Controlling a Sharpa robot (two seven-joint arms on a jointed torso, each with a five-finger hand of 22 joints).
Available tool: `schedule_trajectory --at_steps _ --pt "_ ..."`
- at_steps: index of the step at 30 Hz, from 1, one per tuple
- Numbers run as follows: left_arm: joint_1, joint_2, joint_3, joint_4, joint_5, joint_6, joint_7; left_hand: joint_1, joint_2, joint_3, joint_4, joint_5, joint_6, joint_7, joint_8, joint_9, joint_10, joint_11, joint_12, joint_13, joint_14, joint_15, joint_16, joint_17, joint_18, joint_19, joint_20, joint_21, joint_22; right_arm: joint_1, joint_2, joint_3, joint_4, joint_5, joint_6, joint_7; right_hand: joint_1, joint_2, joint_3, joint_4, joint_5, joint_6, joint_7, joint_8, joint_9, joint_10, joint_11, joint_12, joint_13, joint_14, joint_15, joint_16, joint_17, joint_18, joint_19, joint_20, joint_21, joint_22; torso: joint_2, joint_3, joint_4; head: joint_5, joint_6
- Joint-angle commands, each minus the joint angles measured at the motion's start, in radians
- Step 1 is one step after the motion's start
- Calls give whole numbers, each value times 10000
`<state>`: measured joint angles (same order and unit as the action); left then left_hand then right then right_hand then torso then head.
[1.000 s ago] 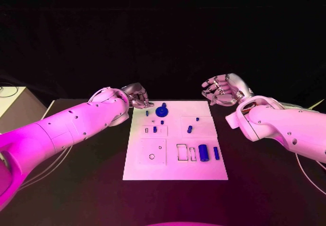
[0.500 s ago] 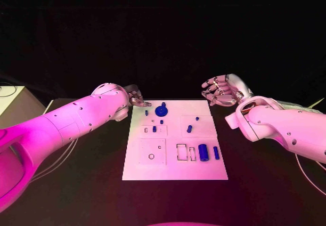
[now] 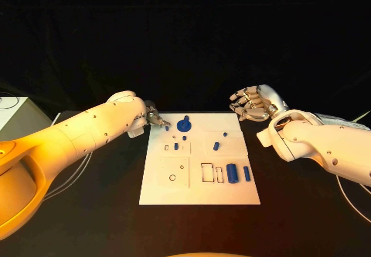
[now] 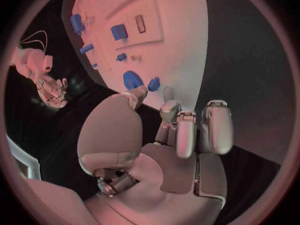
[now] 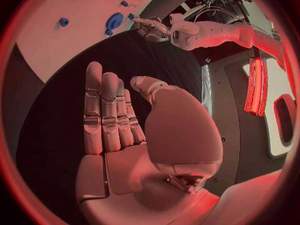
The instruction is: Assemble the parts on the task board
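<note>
So we've got the white rectangular task board (image 3: 199, 187) lying flat in the middle of the black table (image 3: 93, 214), with the small blue plastic parts (image 3: 232, 173) scattered over it: a round blue disc piece (image 3: 184, 127) near the far edge, a few little pegs mid-board, and two blue cylinders lying flat on the near right side. Our left silver hand (image 3: 155, 116) sits at the board's far left corner, fingers curled in above the edge. From the left wrist view we can see nothing's pinched in there. Our right silver hand (image 3: 253, 103) hangs off the far right corner, well clear of the board, fingers straight, holding nothing.
</note>
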<state>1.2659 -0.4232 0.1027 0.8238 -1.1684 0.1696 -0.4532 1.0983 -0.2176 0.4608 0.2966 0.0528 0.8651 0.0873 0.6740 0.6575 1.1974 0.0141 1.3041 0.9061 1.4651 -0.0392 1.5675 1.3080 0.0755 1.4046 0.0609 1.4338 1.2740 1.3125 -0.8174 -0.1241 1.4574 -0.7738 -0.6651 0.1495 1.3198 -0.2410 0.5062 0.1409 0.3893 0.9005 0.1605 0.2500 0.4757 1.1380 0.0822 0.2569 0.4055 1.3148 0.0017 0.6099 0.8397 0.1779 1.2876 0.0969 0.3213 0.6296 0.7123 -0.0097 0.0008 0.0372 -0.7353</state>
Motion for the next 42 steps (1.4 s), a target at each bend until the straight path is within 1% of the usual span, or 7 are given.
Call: schedule_trajectory --at_steps 1,7,14,19,24,32,42 --pt "45 66 8 -54 597 575 -254 -76 2 33 -24 -18 -28 -45 54 38 -54 -6 -13 -16 1048 -52 24 2602 -87 -10 -30 0 -11 -2 18 3 -2 -105 124 6 -83 -26 -44 42 39 -31 55 -66 -8 48 16 -28 -11 46 -13 -66 14 21 81 -15 -61 -14 0 -3 3 1 -19" --pt "66 115 7 -153 680 563 -241 -5 25 258 -34 -17 -124 -52 90 193 -131 -13 -56 -33 1040 -58 17 2582 -80 -42 -40 -17 -41 -2 27 3 1 -125 118 -9 -91 -33 -48 44 59 -34 57 -72 -10 49 17 -37 -25 46 -11 -75 21 21 83 -13 -68 -21 0 3 12 -2 -20" --pt "74 158 7 -183 861 333 -171 6 -3 373 -33 -18 -162 -46 102 262 -223 -10 -117 -140 1022 -57 0 2536 -66 -84 -41 -46 -102 -3 38 3 1 -165 103 -45 -99 -39 -53 47 85 -39 60 -80 -11 51 19 -48 -43 45 -9 -87 30 21 84 -11 -78 -30 6 -8 4 0 -38" --pt "84 172 7 -213 899 250 -149 -3 -21 438 -32 -18 -193 -37 105 305 -302 -2 -172 -234 1014 -52 -7 2515 -62 -101 -39 -58 -123 -3 41 3 11 -189 104 -74 -99 -39 -53 47 85 -39 60 -80 -11 51 19 -48 -43 45 -9 -87 30 21 84 -11 -78 -30 15 3 5 -6 -24" --pt "90 193 7 -255 939 152 -107 31 -34 601 -40 -19 -244 -29 118 391 -376 6 -227 -293 1010 -43 -11 2505 -57 -123 -32 -71 -144 -3 48 3 12 -209 105 -97 -106 -41 -56 51 100 -40 61 -84 -12 55 21 -54 -54 45 -7 -94 35 21 86 -10 -83 -35 20 4 -1 -11 -24" --pt "93 245 5 -311 988 197 -88 31 -34 601 -40 -19 -244 -29 118 391 -376 6 -227 -293 1010 -43 -11 2505 -57 -123 -32 -71 -144 -3 58 3 12 -233 108 -123 -106 -41 -56 51 100 -40 61 -84 -12 55 21 -54 -54 45 -7 -94 35 21 86 -10 -83 -35 16 11 3 -18 -25" --pt "93 318 3 -489 1015 191 -47 147 -59 864 -53 -19 -299 -25 140 522 -420 10 -262 -299 1008 -38 -12 2504 -52 -145 -23 -83 -161 -3 62 3 17 -266 125 -145 -106 -41 -56 51 100 -40 61 -84 -12 55 21 -54 -54 45 -7 -94 35 21 86 -10 -83 -35 21 5 3 -41 -25"
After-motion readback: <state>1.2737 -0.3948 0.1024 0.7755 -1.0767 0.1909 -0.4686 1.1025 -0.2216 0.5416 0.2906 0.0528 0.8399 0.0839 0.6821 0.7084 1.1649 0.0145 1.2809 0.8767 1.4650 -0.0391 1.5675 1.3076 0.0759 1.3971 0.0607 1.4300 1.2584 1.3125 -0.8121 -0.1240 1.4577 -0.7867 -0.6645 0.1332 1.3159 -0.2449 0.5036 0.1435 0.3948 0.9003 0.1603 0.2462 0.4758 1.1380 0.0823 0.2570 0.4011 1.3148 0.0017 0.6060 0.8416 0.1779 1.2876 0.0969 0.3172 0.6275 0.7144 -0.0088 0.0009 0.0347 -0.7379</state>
